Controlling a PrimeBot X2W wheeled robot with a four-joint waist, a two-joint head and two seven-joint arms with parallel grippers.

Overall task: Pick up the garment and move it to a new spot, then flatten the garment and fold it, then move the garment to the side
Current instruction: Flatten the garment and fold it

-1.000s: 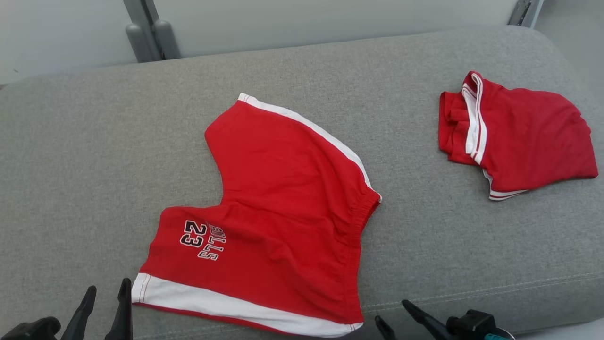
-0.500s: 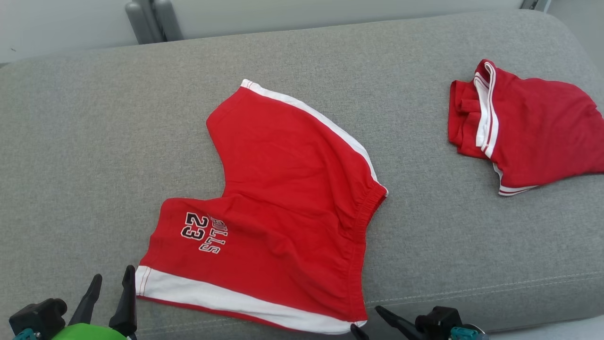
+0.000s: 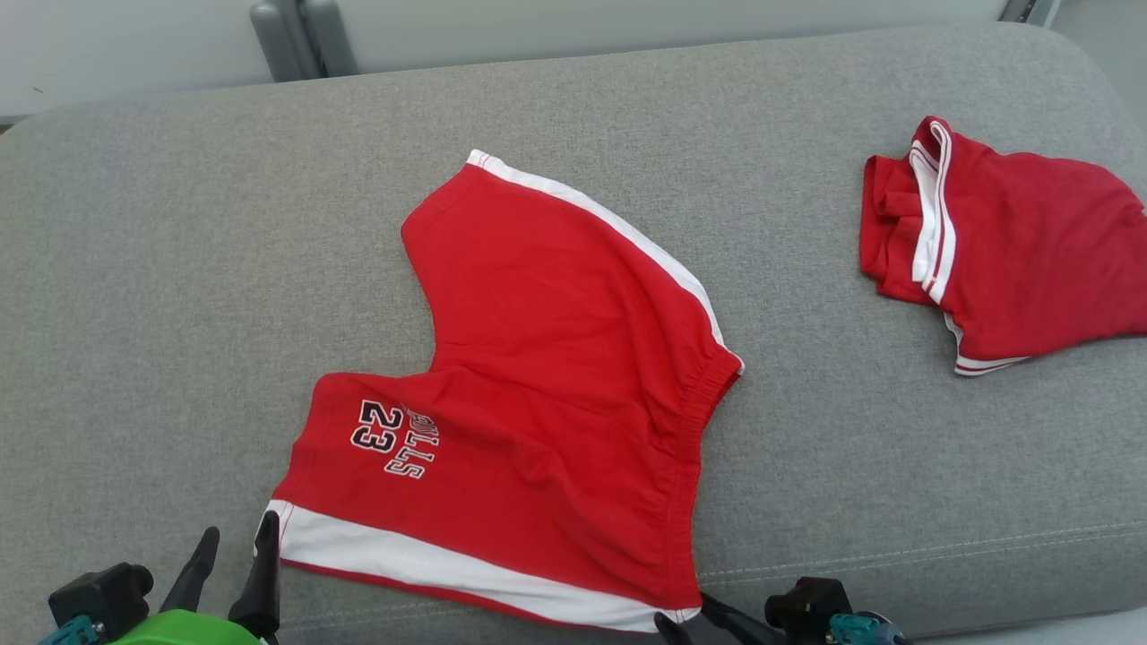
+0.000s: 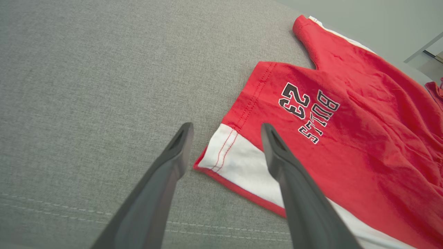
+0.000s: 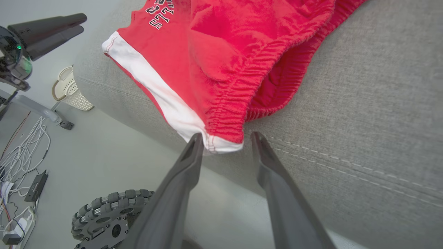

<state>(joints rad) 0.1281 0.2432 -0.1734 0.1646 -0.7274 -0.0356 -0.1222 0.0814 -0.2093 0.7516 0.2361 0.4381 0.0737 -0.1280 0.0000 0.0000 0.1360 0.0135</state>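
Observation:
The garment (image 3: 556, 403) is a pair of red shorts with white trim and "BULLS 23" print, lying spread on the grey sofa cushion (image 3: 179, 269). My left gripper (image 3: 239, 528) is open at the lower left. In the left wrist view its fingers (image 4: 226, 128) straddle the white hem corner of the garment (image 4: 346, 138), one finger over the cloth. My right gripper (image 3: 685, 611) sits at the cushion's front edge. In the right wrist view it (image 5: 227, 135) stands open, with the waistband corner of the garment (image 5: 214, 52) between its fingertips.
A second red garment (image 3: 1013, 242) lies bunched at the cushion's far right. Grey metal legs (image 3: 296, 36) stand behind the sofa. Below the front edge are a white basket (image 5: 69, 90), floor cables (image 5: 20, 152) and the robot's wheel (image 5: 110, 218).
The camera has shifted slightly. My right gripper moved left to the waistband corner and its fingers have narrowed. My left gripper came closer to the hem corner.

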